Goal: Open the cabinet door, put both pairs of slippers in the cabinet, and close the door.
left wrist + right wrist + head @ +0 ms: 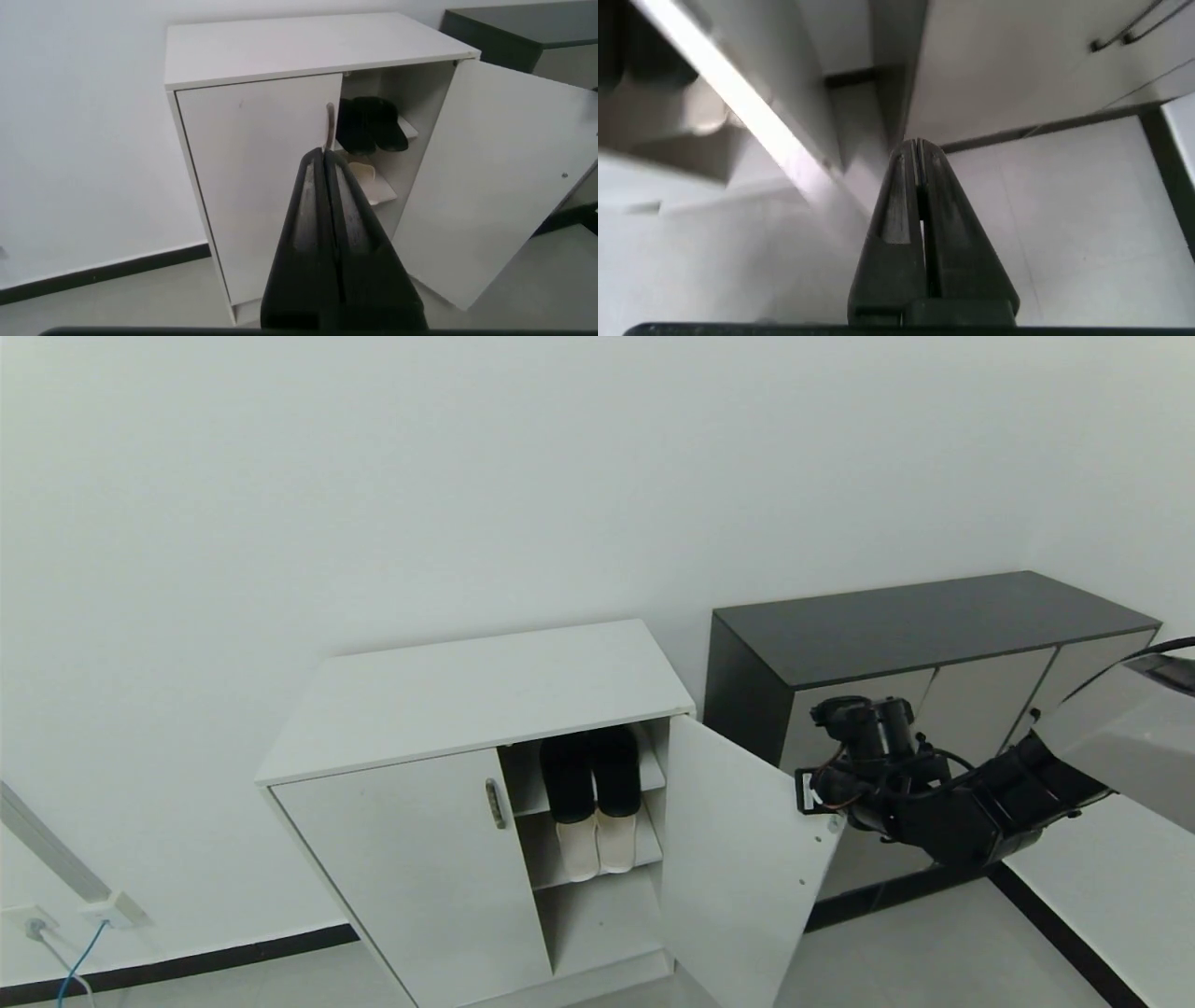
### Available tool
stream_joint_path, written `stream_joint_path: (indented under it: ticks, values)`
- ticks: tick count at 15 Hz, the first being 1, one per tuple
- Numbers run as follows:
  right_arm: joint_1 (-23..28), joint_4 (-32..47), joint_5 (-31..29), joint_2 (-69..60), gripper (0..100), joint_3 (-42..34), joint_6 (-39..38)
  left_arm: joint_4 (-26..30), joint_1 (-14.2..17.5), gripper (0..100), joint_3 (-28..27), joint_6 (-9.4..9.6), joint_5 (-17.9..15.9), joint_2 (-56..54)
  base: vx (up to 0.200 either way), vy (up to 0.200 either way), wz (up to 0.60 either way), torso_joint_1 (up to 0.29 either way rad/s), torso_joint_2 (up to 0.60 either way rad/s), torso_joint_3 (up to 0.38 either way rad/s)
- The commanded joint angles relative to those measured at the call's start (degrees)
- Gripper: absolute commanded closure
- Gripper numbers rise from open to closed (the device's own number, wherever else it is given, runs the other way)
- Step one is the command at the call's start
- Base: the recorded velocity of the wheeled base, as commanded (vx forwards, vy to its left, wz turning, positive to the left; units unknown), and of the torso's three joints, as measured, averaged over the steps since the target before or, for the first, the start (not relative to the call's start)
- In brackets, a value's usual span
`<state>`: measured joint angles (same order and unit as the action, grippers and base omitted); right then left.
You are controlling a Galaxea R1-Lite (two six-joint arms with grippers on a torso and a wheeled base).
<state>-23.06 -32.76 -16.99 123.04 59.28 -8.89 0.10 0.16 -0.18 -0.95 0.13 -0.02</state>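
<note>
The white cabinet [476,695] has its left door [411,877] closed and its right door [738,859] swung open. A black pair of slippers [591,775] lies on the upper shelf and a white pair [597,845] on the shelf below. My right gripper [810,795] sits at the open door's outer edge, on its back side, shut and holding nothing. In the right wrist view the shut right gripper [918,147] is next to the door's edge [757,117]. My left gripper [327,159] is shut and empty, some way in front of the cabinet [299,47], whose black slippers [374,126] and white slippers [366,182] are visible.
A black-topped cabinet [924,616] with grey doors stands right of the white one, just behind the open door. A white wall [1111,887] runs along the right side. On the left wall are a socket with a blue cable [79,943] and a cable duct.
</note>
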Motion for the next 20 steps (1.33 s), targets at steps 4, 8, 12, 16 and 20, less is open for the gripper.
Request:
stream_joint_path:
  ticks: [4,8,12,16,20]
  values:
    - [-9.8,-0.1,-0.1,-6.2,100,-6.2,-0.3,0.0,0.0,100,0.0,-0.10,0.0,0.0,0.000,0.000,0.00,0.000,0.00,0.000]
    - [-14.2,-0.6,-0.1,-8.1,100,-7.8,-0.6,0.0,0.0,100,0.0,-0.19,0.0,0.0,0.000,0.000,0.00,0.000,0.00,0.000]
    - [-14.2,-1.1,0.0,-11.7,100,-9.9,0.0,0.0,0.0,100,0.0,-0.19,0.0,0.0,0.000,0.000,0.00,0.000,0.00,0.000]
    - [-14.2,-1.2,0.0,-12.5,100,-10.8,1.6,0.0,0.0,100,0.0,-0.19,0.0,0.0,0.000,0.000,0.00,0.000,0.00,0.000]
    - [-14.3,-1.5,0.5,-12.3,100,-10.9,1.6,0.0,0.0,100,0.0,-0.19,0.0,0.0,0.000,0.000,0.60,0.002,0.00,0.002]
